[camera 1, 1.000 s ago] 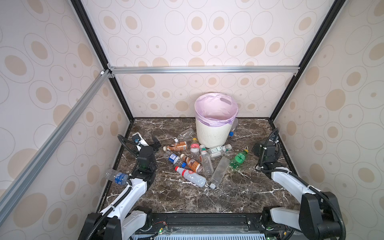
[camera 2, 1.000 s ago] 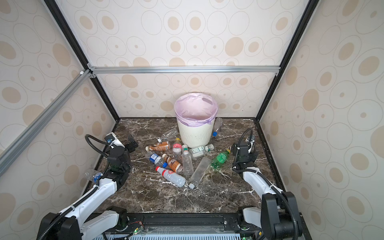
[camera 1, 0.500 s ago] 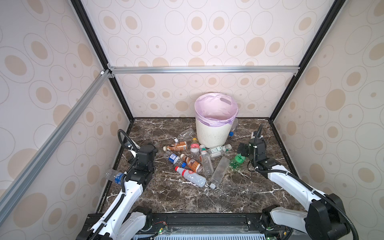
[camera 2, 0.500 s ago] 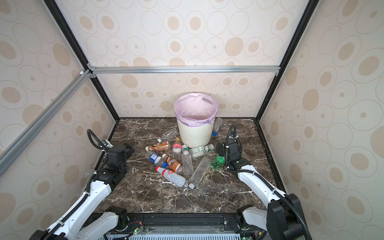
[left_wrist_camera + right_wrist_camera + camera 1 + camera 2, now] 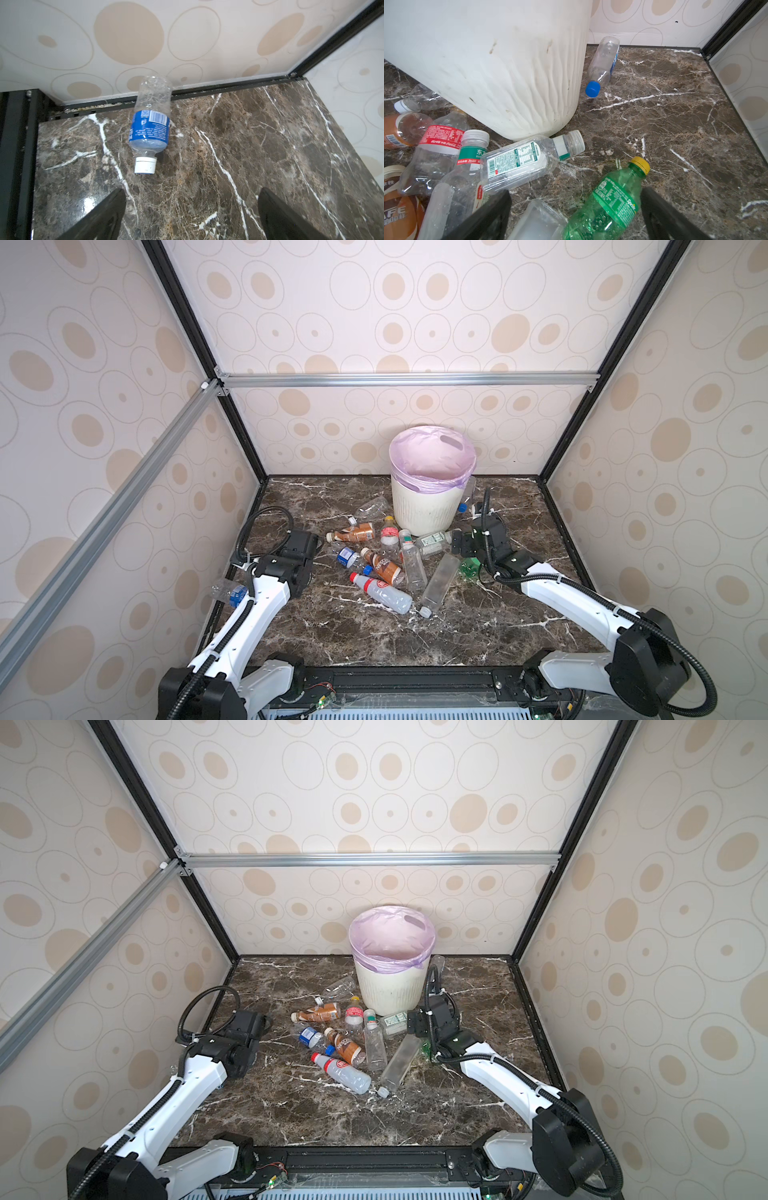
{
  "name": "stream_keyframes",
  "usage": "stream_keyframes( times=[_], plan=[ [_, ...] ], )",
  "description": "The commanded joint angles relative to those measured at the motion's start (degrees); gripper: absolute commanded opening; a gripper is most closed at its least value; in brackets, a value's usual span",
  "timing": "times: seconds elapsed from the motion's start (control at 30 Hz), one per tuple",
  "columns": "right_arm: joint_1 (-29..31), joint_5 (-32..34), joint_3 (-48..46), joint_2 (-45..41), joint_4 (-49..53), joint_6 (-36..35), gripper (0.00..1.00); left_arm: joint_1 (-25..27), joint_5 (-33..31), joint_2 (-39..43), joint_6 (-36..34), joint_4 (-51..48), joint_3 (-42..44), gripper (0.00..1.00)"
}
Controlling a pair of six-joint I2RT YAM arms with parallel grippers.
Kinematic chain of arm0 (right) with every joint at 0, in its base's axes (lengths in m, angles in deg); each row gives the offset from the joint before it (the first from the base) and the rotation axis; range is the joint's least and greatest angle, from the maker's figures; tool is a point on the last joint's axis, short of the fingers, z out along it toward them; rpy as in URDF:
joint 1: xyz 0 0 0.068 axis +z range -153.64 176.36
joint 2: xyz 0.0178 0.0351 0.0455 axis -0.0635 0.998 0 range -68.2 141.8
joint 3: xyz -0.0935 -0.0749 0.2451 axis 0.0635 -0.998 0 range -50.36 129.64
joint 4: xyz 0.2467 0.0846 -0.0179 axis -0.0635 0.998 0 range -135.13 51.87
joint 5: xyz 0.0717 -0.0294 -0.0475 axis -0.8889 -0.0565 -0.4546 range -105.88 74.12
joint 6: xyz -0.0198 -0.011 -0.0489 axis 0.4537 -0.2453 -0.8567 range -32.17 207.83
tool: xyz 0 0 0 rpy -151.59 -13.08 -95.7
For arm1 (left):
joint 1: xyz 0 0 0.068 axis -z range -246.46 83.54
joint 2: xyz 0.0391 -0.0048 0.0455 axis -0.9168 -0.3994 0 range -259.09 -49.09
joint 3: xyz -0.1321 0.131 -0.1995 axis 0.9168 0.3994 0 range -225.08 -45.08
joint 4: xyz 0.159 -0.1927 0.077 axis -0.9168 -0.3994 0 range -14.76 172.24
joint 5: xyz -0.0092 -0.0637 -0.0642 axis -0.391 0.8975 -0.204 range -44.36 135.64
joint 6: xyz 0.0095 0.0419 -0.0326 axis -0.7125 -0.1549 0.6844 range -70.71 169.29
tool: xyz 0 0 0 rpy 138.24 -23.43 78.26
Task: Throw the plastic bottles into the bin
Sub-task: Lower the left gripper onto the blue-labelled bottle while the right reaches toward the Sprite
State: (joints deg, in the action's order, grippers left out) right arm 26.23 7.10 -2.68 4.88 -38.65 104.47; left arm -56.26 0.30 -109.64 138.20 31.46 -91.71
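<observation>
Our right end effector (image 5: pixel 575 193) hangs wide open over the green bottle (image 5: pixel 610 199) lying near the bin (image 5: pixel 424 506). Our left end effector (image 5: pixel 192 191), equally empty, faces a blue-labelled bottle (image 5: pixel 149 126). We should centre on the body before closing.

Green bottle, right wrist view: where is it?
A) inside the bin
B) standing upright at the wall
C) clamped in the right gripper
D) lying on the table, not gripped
D: the green bottle lies on its side on the table, and the right gripper over its lower end is wide open.
</observation>
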Motion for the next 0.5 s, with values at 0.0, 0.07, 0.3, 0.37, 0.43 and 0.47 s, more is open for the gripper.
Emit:
stream_keyframes(
  times=[0.0,0.07,0.3,0.37,0.43,0.47],
  plan=[
    [0.14,0.94,0.02,0.05,0.69,-0.56,1.00,-3.25,-2.38,2.20,3.95,-5.54,1.16,0.99],
    [0.15,0.49,-0.28,-0.02,0.23,-0.65,1.00,-5.15,-3.11,3.02,1.97,-5.11,1.91,0.99],
    [0.12,0.48,-0.92,0.18,-0.17,-0.46,1.00,-11.97,-3.65,4.48,-8.48,2.39,5.61,0.99],
    [0.19,0.44,-1.14,0.14,-0.47,-0.43,1.00,-13.18,-3.11,5.69,-14.29,7.97,7.69,0.99],
    [0.12,0.52,-1.32,0.30,-0.94,-0.47,1.00,-14.65,-1.77,7.18,-19.19,13.28,10.16,0.99],
    [0.16,0.69,-1.34,0.31,-0.82,-0.46,1.00,-15.52,-1.16,8.12,-22.24,16.75,11.63,0.99]
  ],
)
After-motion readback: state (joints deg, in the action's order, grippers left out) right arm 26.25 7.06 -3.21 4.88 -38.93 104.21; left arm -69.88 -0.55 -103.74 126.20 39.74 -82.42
